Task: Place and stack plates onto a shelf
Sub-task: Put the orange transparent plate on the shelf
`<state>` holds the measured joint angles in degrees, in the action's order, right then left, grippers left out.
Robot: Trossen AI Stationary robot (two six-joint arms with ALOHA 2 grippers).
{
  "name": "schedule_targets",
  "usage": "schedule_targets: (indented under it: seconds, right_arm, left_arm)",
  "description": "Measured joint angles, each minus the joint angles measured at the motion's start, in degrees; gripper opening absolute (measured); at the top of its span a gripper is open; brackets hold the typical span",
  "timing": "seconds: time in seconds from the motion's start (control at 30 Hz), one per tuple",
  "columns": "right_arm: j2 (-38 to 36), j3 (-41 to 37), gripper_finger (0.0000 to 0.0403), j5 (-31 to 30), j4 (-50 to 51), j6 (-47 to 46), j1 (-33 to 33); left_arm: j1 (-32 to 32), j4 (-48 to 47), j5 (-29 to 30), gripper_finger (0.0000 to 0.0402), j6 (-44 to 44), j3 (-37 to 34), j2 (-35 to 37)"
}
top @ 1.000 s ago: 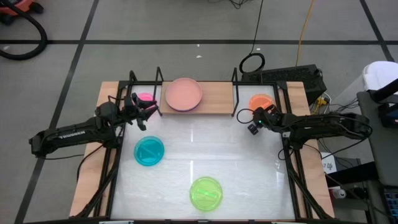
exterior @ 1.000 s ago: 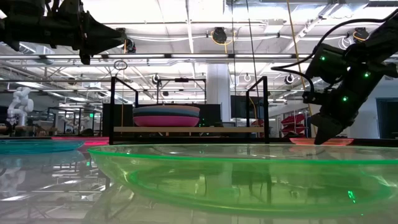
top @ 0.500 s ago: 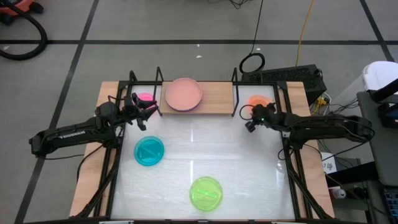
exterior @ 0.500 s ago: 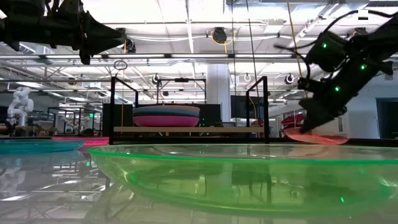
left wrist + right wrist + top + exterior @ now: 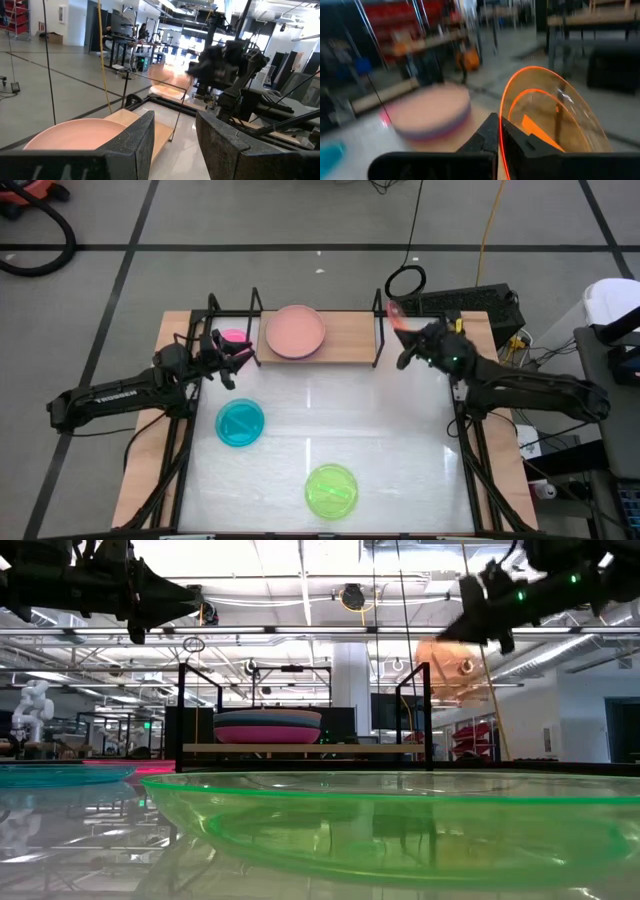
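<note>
Orange plate (image 5: 555, 112) near shelf upright (image 5: 377, 330)

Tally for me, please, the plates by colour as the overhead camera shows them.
salmon-pink plate: 1, topping the stack on the shelf
hot pink plate: 1, with the left gripper waiting beside it
teal plate: 1
lime green plate: 1
orange plate: 1, held aloft by the right gripper
Total: 5; plates beneath the stack's top are hidden from above.

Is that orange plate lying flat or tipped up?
Tipped up: the right gripper pinches the orange plate by its rim, standing on edge.
</note>
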<state>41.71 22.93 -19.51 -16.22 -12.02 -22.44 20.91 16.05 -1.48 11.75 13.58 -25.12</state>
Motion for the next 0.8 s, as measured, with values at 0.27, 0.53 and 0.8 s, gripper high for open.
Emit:
schedule_targets:
  seconds: [0.27,0.53,0.8]
  right_arm:
    - [5.35,9.51,0.0000,1.04,-6.31,7.16,1.34]
    - [19.05,19.18,0.0000,9.16,-6.32,13.15,3.99]
    - [31.71,21.18,0.0000,9.31,-6.20,15.93,4.92]
  left_arm:
    - [0.00,0.70,0.10,0.0149,-0.66,0.00,0.00]
    - [0.00,0.68,1.55,0.0149,-0.99,0.00,0.00]
    - [0.00,0.43,1.55,0.0149,-1.05,0.01,0.00]
